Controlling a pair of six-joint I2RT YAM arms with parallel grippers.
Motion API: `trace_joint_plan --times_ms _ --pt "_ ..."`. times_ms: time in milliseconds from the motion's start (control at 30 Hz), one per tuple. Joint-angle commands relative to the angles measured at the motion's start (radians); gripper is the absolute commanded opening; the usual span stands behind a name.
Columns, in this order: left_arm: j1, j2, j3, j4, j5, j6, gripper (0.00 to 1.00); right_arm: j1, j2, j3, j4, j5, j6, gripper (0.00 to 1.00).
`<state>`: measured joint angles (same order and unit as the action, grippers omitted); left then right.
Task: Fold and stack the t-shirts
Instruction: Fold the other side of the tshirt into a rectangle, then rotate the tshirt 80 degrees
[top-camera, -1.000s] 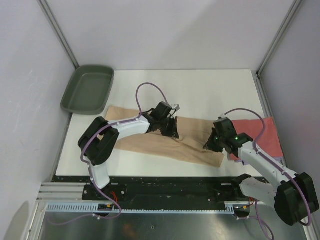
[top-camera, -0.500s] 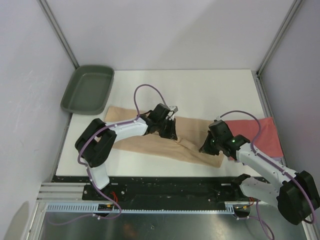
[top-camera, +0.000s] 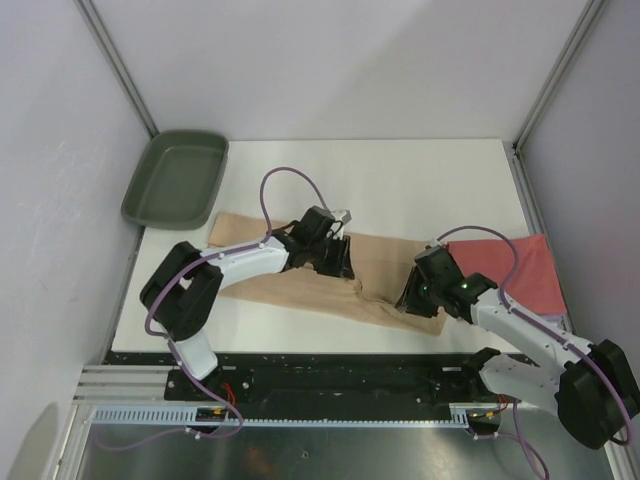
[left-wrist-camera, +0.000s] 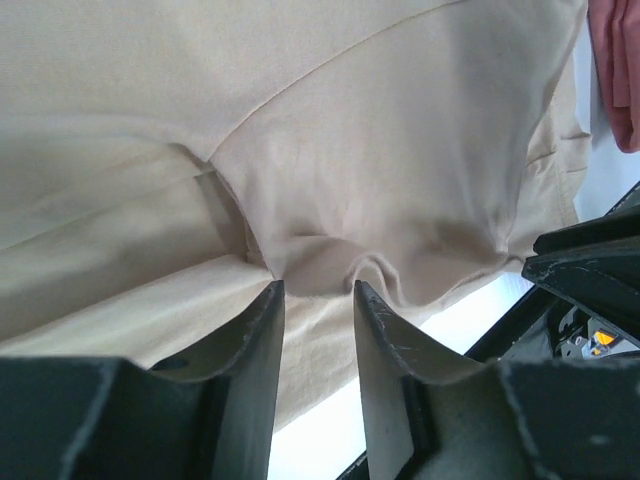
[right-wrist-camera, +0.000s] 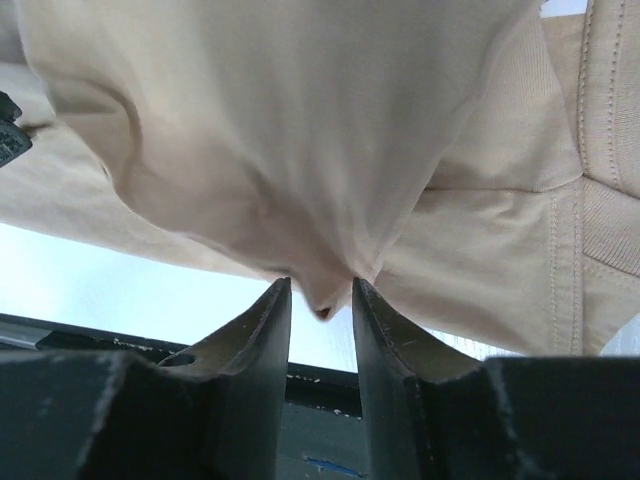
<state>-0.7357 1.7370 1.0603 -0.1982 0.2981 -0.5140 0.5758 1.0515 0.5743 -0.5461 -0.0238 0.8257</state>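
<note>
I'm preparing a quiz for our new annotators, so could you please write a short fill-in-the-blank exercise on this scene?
1. The tray at the table's far left corner is dark ____.
2. The coral-red t-shirt lies at the table's ____ edge.
3. The left gripper and right gripper are both partly open at the tan t-shirt, so neither is ____.
Missing words: green; right; shut.

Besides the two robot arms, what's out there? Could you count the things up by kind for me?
Shirts: 2, a tan shirt and a red shirt
Trays: 1, a green tray
Total: 3
</note>
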Motion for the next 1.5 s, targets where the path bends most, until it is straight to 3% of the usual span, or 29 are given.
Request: trace_joint_plan --times_ms 0,233,400,633,833,967,1133,1200,1300,1467 --pt "0.024 -0.080 -0.018 0.016 0.001 0.033 0.39 0.007 -0.051 0.014 -0.022 0.014 -0.019 0.36" --pt "0.020 -0.069 0.042 0.014 0.063 0.030 0.39 -0.014 -0.056 0.057 -0.043 0.105 -0.017 0.35" --pt "-0.015 0.014 0.084 0.004 0.118 0.010 0.32 -0.095 -0.028 0.061 -0.023 0.134 -0.013 0.34" --pt "-0.037 0.057 -0.003 -0.007 0.067 -0.049 0.21 -0.170 0.047 0.060 0.015 0.115 -0.016 0.34" --pt "-0.036 0.080 -0.008 -0.024 0.046 -0.050 0.19 -0.169 0.138 0.033 0.065 0.120 -0.003 0.33" --pt "-0.033 0.069 0.015 -0.043 0.043 -0.041 0.24 -0.177 0.178 0.008 0.089 0.132 0.002 0.33" --pt "-0.010 -0.009 0.076 -0.092 0.028 -0.015 0.45 -0.224 0.254 0.014 0.175 0.133 -0.034 0.33" --pt "0.011 -0.034 0.109 -0.121 0.018 -0.003 0.48 -0.244 0.316 0.044 0.213 0.135 -0.052 0.32" --pt "0.060 -0.063 0.141 -0.154 0.007 0.018 0.50 -0.268 0.445 0.138 0.245 0.160 -0.087 0.32" --pt "0.146 -0.064 0.164 -0.198 0.001 0.043 0.51 -0.331 0.707 0.429 0.266 0.157 -0.176 0.32"
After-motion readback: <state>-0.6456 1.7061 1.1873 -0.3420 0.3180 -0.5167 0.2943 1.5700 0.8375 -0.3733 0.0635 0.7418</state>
